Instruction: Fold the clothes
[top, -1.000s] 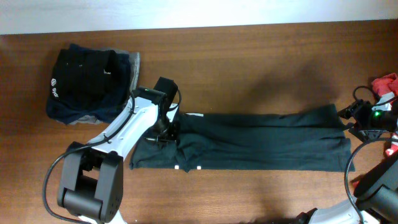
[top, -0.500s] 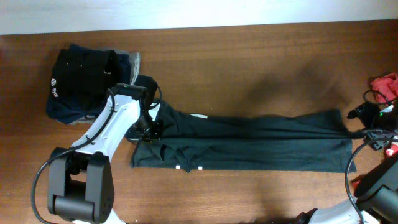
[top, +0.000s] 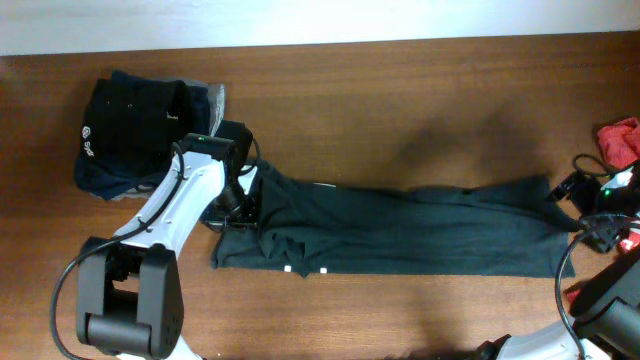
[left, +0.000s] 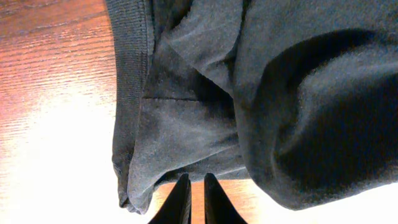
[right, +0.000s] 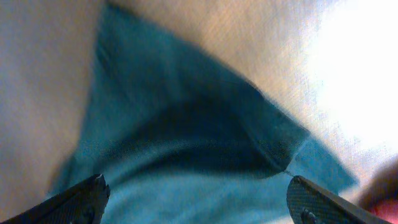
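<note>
Three lots of clothes are counted on the desk (top: 400, 90):

1. One long dark garment (top: 420, 230) is laid flat across the middle, from the left arm to the right arm.
2. One stack (top: 140, 135) of folded dark items is placed at the far left. A small white print is seen on the top piece.
3. One red garment (top: 620, 138) is seen at the right edge, partly cut off.

Two grippers are counted.

- The left gripper (left: 196, 202) is almost closed. Only a narrow slit is left between its fingers, and nothing is clamped there. It is positioned just beside the bunched left end of the dark garment.
- The right gripper (right: 199, 199) is spread wide. The garment's right corner is seen in front of the gap and is not gripped.
</note>
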